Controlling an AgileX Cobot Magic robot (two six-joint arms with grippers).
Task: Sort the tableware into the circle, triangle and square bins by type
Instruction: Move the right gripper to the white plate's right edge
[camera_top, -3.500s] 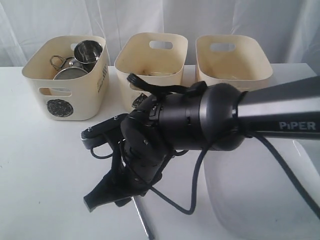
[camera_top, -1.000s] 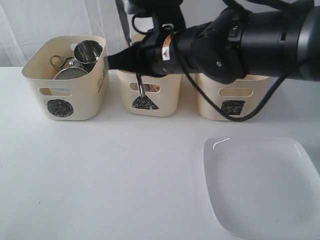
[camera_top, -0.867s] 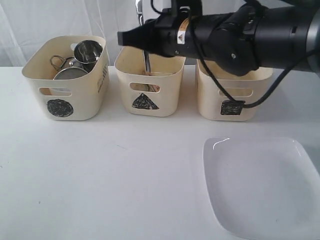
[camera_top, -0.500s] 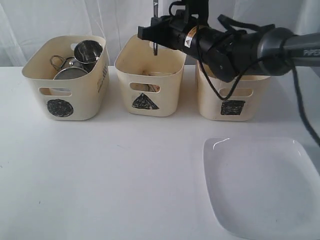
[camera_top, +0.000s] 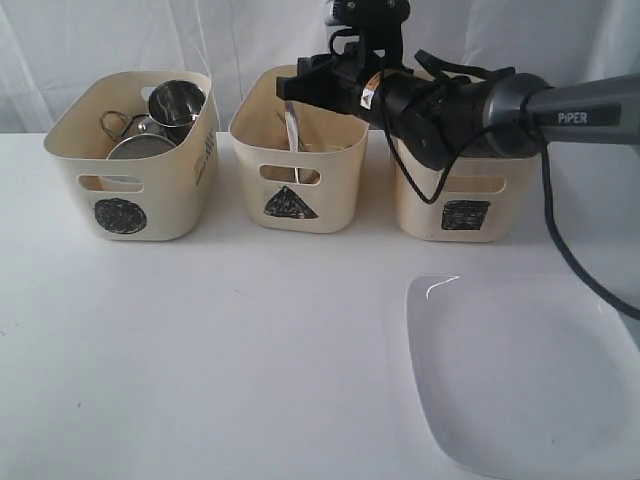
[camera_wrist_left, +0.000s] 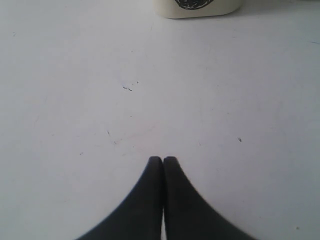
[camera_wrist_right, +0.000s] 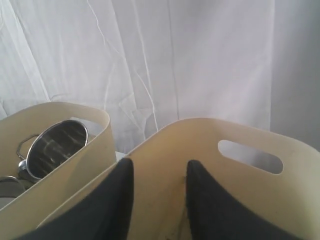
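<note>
Reaching across the middle of the scene, our right arm (camera_top: 560, 100) holds the right tool (camera_wrist_right: 160, 165) over the triangle bin (camera_top: 340, 195), the centre one of three cream tubs lined up at the back of the counter (camera_top: 200, 350). In the wrist view we see its two dark fingers (camera_wrist_right: 117, 200) standing apart with only the tub's inner wall between them. The right tool is open and grips nothing.

Inside the triangle bin a steel utensil (camera_top: 291, 130) leans nearly upright toward the tub's left side, just below the tool in the exterior view. We cannot tell whether it is a knife, a fork or a spoon, nor whether it touches the tool.

To the left, the circle bin (camera_top: 170, 200) holds a steel cup (camera_top: 177, 100) standing high at the back and a second steel vessel (camera_top: 138, 148) lower in front of it. To the right, the square bin (camera_top: 500, 205) is partly hidden behind the arm, and we cannot see what lies in it. The white square plate (camera_top: 520, 370) lies flat on the counter at the near right, well apart from the tubs.

Our left tool (camera_wrist_left: 163, 161) is closed, its fingertips pressed together with nothing between them. It hangs over bare counter with the foot of the circle bin ahead of it.
</note>
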